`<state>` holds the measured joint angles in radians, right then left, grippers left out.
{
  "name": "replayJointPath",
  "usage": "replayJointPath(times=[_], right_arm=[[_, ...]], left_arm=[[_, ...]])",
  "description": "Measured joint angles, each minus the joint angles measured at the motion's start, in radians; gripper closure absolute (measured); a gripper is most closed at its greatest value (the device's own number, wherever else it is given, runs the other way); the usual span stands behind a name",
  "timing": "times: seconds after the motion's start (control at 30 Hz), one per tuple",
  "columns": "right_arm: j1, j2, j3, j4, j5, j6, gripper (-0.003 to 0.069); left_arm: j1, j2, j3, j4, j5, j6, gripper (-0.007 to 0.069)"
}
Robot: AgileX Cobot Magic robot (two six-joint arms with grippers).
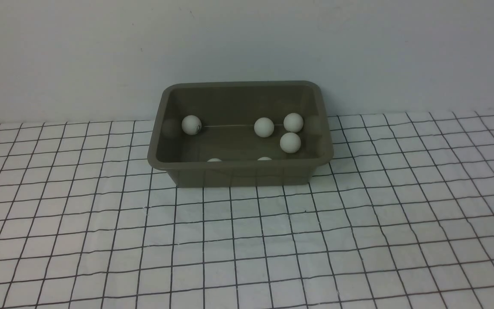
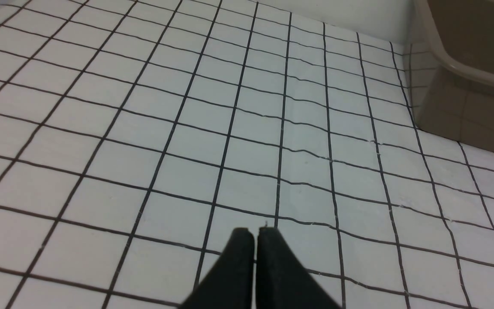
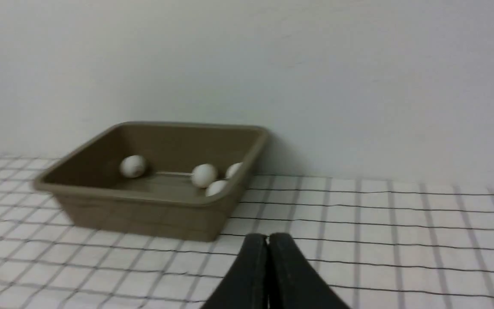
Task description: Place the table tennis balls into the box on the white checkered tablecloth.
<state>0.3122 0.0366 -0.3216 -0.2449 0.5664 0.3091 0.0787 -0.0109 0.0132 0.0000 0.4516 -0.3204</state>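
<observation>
The left gripper (image 2: 254, 231) has its jaws pressed together with nothing between them, the two dark fingers (image 2: 238, 266) meeting tip to tip above bare squares of the white checkered tablecloth (image 2: 230, 141). Ahead of these jaws and off to one side, well apart from them, a corner of the box (image 2: 457, 73) enters the left wrist view, its flared rim and sloping olive-brown wall standing on the cloth. The right gripper (image 3: 268, 237) likewise has its jaws pressed together and empty, poised over the cloth, which spreads out wrinkled beneath and beyond them on the counter. Farther out from the right jaws, ahead and to one side, stands the box, upright near a plain pale wall (image 3: 358, 86), with no contact between it and either gripper. Neither arm shows in the front view, where the box sits at the far middle of the cloth. The table tennis balls (image 1: 264, 127) all lie inside the box: one by its left wall (image 1: 191, 125), three clustered toward the right part of the floor, at (image 1: 264, 127), (image 1: 293, 122) and (image 1: 290, 142), and two more against the near wall, at (image 1: 214, 160) and (image 1: 264, 159), only their tops peeking above the rim. No ball rests on the cloth in any view, and the cloth around both sets of jaws carries only its black grid.
</observation>
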Motion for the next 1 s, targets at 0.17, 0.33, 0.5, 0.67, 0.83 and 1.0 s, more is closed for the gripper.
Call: replayJointPath(times=[0.17,0.33,0.5,0.67,0.83,1.0], right_arm=[[-0.261,0.000,0.118,0.046,-0.087,0.016,0.0676],[-0.355,0.000,0.237,0.063,-0.200,0.017,0.0676],[-0.358,0.000,0.298,0.063,-0.217,0.013,0.0676],[-0.358,0.000,0.320,0.063,-0.219,0.013,0.0676],[-0.358,0.000,0.336,0.063,-0.220,0.013,0.0676],[-0.358,0.000,0.337,0.063,-0.220,0.013,0.0676]], left_arm=[[0.000,0.000,0.000,0.000,0.000,0.000,0.0629],[0.000,0.000,0.000,0.000,0.000,0.000,0.0629],[0.000,0.000,0.000,0.000,0.000,0.000,0.0629],[0.000,0.000,0.000,0.000,0.000,0.000,0.0629],[0.000,0.000,0.000,0.000,0.000,0.000,0.0629],[0.000,0.000,0.000,0.000,0.000,0.000,0.0629]])
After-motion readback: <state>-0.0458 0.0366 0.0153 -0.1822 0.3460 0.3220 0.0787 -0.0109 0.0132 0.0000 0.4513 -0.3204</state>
